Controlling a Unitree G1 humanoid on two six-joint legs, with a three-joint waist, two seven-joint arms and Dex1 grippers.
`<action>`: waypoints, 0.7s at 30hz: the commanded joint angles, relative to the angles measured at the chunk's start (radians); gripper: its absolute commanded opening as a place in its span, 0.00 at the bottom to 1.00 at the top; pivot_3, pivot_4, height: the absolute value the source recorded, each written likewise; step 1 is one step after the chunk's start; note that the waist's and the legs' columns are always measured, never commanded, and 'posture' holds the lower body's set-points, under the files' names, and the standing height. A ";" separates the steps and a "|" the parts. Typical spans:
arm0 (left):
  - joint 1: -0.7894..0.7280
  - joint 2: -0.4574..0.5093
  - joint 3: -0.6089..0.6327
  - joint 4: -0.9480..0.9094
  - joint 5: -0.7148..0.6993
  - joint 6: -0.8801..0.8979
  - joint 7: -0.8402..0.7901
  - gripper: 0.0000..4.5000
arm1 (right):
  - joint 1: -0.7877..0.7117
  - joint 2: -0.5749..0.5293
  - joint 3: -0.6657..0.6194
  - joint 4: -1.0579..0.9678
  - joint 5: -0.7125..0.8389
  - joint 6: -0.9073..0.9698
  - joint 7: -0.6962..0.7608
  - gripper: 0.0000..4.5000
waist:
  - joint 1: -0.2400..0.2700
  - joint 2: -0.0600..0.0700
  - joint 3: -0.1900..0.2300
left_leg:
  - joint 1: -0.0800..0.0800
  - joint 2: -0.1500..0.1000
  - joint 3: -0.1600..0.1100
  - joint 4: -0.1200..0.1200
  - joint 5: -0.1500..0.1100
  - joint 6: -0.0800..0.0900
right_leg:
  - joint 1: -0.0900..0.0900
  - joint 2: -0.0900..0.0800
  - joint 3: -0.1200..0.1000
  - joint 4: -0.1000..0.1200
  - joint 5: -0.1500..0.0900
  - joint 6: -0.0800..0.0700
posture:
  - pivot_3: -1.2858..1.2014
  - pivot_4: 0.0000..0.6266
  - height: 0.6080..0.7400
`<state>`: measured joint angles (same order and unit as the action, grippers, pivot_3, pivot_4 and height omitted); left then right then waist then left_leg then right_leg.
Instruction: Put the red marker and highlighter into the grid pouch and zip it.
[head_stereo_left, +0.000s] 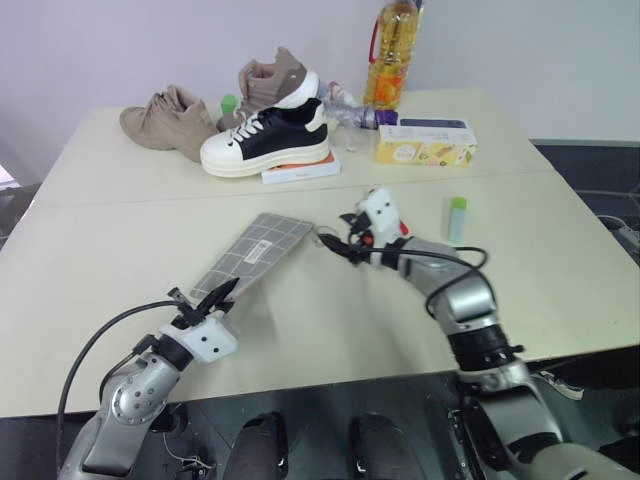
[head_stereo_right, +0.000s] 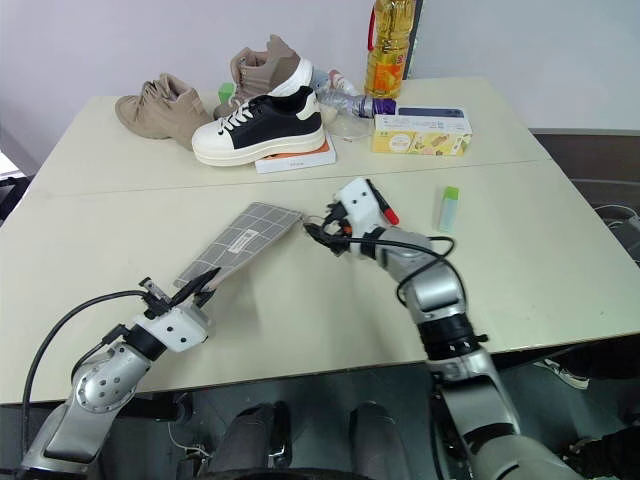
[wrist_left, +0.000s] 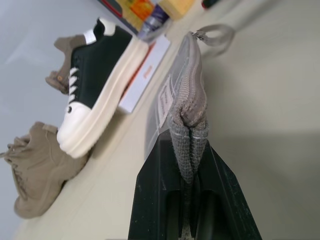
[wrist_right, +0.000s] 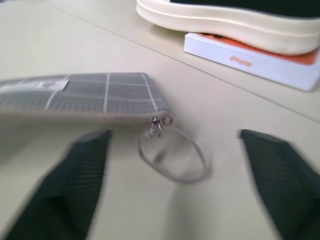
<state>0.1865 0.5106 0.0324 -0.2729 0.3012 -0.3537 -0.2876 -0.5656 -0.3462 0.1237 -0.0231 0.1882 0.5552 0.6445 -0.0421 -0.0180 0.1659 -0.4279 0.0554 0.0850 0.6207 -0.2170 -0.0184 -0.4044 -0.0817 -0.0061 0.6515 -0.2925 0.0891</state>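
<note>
Table (head_stereo_left: 120, 250) cream, seam across, pale wall behind, left gripper (head_stereo_left: 215, 296) pinching grid pouch (head_stereo_left: 262, 246), right gripper (wrist_right: 172, 165) spread.

The grid pouch (head_stereo_left: 255, 252) is grey with thin white grid lines and a pale label patch. The highlighter (head_stereo_left: 457, 218) is pale with a light-green cap. The table (head_stereo_left: 120, 260) is cream.

I see the grid pouch (head_stereo_right: 238, 243), grey with white lines and a pale label, lifted at its near end, far end also above the table. Beyond it lie the red marker (head_stereo_right: 381, 203) and, further right, the green-capped highlighter (head_stereo_right: 449, 208).
</note>
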 joint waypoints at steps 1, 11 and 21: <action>-0.022 -0.006 -0.003 -0.038 -0.042 -0.009 -0.013 0.00 | 0.011 -0.031 0.030 -0.052 -0.026 -0.032 0.021 0.95 | -0.002 0.000 0.000 | 0.000 0.000 0.000 0.000 0.000 0.000 | 0.000 0.001 0.000 0.000 0.000 0.000 | 0.52 0.24 1.00; -0.057 -0.028 -0.043 -0.036 -0.083 -0.016 -0.051 0.00 | -0.042 0.025 0.054 0.106 -0.127 -0.093 -0.102 0.95 | 0.000 0.000 0.000 | 0.000 0.004 0.002 0.002 0.000 0.000 | 0.000 0.005 0.000 0.000 0.000 0.000 | 0.52 0.24 1.00; -0.038 -0.046 -0.060 -0.057 -0.078 -0.004 -0.057 0.00 | -0.032 0.043 0.049 0.105 -0.122 -0.087 -0.104 0.10 | 0.002 0.000 0.000 | 0.000 0.004 0.002 0.003 0.000 0.000 | 0.000 0.005 0.000 0.001 0.000 0.000 | 0.52 0.24 1.00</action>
<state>0.1453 0.4675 -0.0254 -0.2811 0.2283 -0.3535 -0.3487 -0.5967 -0.3002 0.1862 0.1366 0.0590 0.4742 0.5337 -0.0400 -0.0183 0.1662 -0.4280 0.0593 0.0874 0.6235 -0.2170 -0.0185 -0.4045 -0.0770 -0.0057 0.6521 -0.2923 0.0892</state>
